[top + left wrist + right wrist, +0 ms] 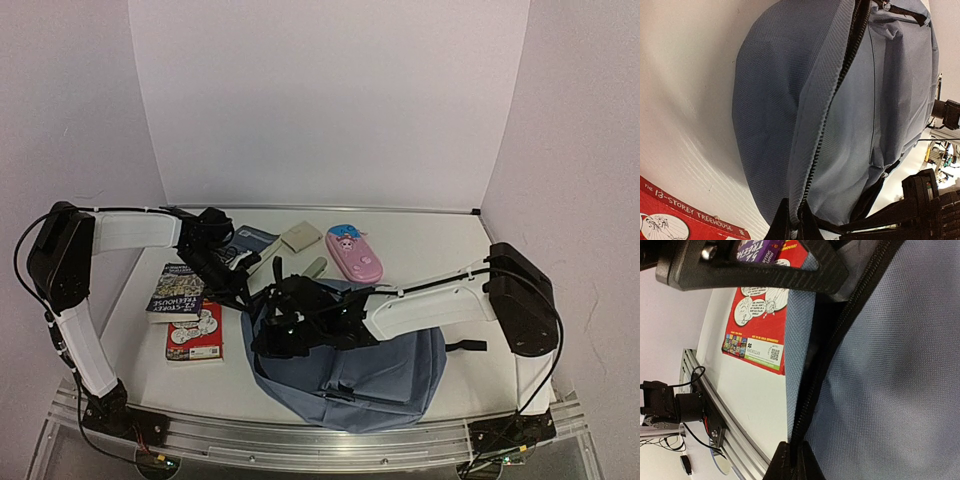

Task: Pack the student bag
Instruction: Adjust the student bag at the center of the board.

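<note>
The student bag [385,368] is a grey-blue backpack lying flat at the front middle of the table, its zip opening facing left. My left gripper [243,292] is shut on the fabric lip by the zipper teeth, seen in the left wrist view [795,226] with the bag [775,100] stretching away. My right gripper [278,335] is shut on the other zipper edge of the bag [900,370], seen in the right wrist view [792,465]. Both grip points are close together at the bag's left end.
A red Treehouse book [195,330] and a second book [177,290] lie left of the bag. Behind it lie another book [252,242], a beige pad [301,236], a pink pencil case [354,252] and a pen [315,267]. The metal rail [300,440] runs along the front edge.
</note>
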Robot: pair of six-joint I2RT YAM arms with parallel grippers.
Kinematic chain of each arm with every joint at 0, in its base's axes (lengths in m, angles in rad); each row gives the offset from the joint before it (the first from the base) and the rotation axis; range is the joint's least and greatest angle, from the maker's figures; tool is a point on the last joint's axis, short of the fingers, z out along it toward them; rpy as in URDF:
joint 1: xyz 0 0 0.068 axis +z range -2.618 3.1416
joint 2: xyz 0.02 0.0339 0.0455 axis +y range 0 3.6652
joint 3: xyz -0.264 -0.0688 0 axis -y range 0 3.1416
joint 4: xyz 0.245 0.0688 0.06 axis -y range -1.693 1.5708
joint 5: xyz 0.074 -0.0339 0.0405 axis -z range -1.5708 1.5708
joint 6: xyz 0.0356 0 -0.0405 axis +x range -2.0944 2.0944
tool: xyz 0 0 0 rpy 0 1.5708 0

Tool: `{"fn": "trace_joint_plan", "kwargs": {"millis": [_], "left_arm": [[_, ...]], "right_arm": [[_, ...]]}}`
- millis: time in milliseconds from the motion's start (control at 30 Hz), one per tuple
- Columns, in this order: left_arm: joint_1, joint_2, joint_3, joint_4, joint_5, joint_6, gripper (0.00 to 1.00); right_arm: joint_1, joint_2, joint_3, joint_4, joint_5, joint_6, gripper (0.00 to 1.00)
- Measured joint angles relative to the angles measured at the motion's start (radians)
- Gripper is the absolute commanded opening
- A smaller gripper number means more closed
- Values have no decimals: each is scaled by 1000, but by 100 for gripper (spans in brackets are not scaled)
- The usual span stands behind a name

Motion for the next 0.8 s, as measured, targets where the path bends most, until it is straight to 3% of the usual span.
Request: {"fn": "trace_joint_plan", "kwargs": {"millis": [367,800], "left_arm": [[0,0,0,-1,-9,0,0],[7,0,0,0,-48,0,0]], "right_arm": [[0,-11,-46,36,34,2,0],[-3,-184,-212,27,127,24,0]]}}
